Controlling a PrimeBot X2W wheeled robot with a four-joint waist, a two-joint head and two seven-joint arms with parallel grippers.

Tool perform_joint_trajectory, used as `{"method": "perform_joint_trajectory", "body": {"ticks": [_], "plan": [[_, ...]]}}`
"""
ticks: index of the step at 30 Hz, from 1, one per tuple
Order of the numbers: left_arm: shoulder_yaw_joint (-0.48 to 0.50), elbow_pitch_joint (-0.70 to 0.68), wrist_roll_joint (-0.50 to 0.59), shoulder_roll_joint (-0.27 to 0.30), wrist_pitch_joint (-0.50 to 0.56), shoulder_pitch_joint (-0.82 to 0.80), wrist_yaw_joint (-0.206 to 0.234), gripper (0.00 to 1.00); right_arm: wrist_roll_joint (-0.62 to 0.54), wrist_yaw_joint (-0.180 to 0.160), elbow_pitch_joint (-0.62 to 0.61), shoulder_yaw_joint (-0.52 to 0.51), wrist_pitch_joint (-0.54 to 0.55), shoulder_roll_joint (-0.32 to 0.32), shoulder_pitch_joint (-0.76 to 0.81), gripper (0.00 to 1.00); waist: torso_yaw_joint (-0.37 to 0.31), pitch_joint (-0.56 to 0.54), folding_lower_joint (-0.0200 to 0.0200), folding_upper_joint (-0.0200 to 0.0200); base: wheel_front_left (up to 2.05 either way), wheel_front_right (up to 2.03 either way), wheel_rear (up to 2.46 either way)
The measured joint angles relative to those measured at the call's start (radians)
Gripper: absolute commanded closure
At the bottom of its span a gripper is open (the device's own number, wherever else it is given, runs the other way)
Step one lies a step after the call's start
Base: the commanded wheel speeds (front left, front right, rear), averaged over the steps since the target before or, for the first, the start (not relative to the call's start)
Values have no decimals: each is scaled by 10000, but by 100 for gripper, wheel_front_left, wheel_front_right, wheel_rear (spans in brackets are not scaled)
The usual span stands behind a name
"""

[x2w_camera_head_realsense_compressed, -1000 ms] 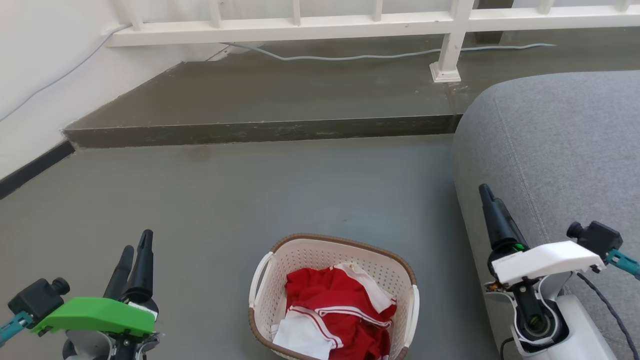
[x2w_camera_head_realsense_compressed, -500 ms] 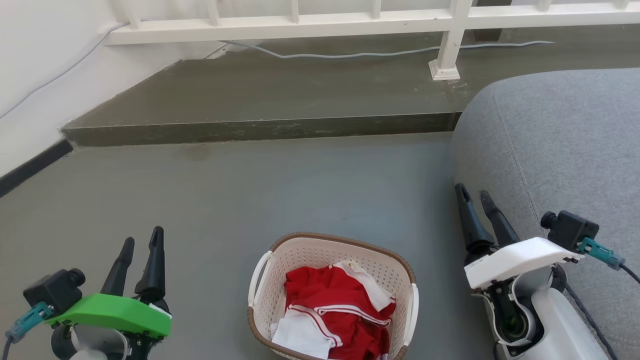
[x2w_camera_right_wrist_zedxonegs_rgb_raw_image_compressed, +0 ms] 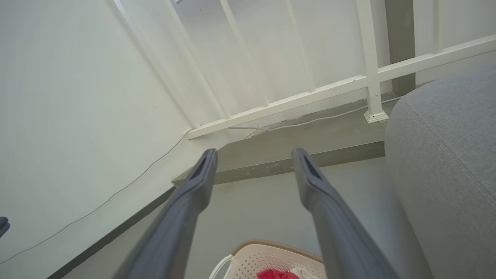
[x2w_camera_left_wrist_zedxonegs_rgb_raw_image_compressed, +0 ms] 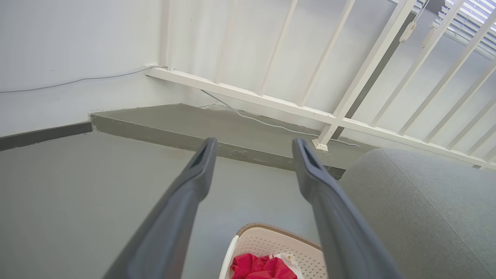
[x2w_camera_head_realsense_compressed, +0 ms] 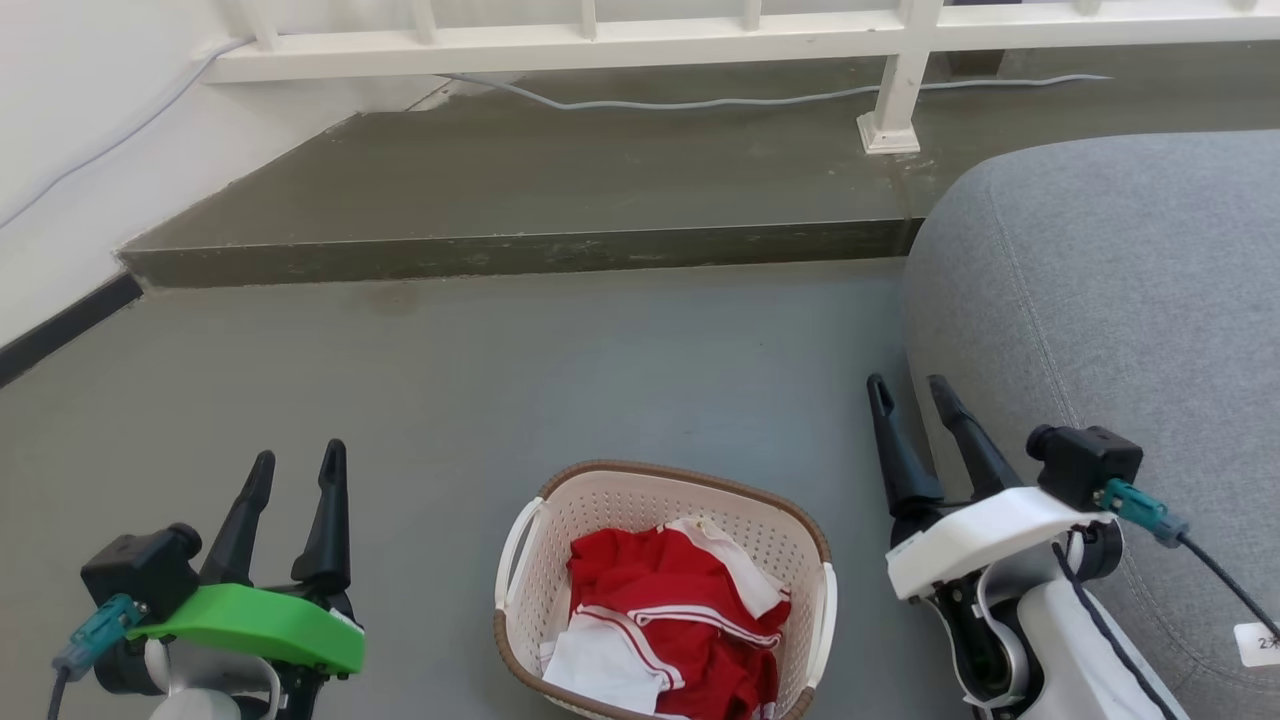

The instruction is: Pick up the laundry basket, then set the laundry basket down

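Green-capped at the lower left of the head view, the left gripper (x2w_camera_head_realsense_compressed: 298,456) stands parted and empty. Nothing is lifted yet: the laundry basket (x2w_camera_head_realsense_compressed: 640,505) sits on the floor (x2w_camera_head_realsense_compressed: 560,370) at bottom centre, red clothes (x2w_camera_head_realsense_compressed: 660,610) inside, between both grippers and apart from each. At lower right, the right gripper (x2w_camera_head_realsense_compressed: 908,384) is likewise spread and empty; grasping, lifting and setting down all remain.

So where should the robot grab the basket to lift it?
By its two white loop handles. The basket sits upright on the floor with a handle on each side, so the left tool could come at the left handle from the left, and the right tool at the right handle from the right. Both tools are open.
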Motion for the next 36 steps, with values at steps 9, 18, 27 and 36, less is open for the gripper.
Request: {"method": "perform_joint_trajectory", "body": {"ticks": [9, 18, 27, 36], "plan": [[-31, -130, 1223, -19, -337, -45, 0, 0, -1241, -190, -100, 458, -318, 2, -61, 0, -25, 58, 0, 0, 0, 0, 0], [-105, -221, 2395, -46, -635, -46, -12, 0, -2374, -364, -213, 838, -617, -6, -206, 0, -62, 98, 0, 0, 0, 0, 0], [27, -211, 2564, -242, -642, -47, -59, 0, -2479, -439, -211, 832, -677, -6, -206, 0, -70, 72, 0, 0, 0, 0, 0], [169, -194, 2646, -324, -642, -46, -132, 0, -2479, -451, -211, 826, -685, -6, -206, 0, -76, 61, 0, 0, 0, 0, 0]]}}
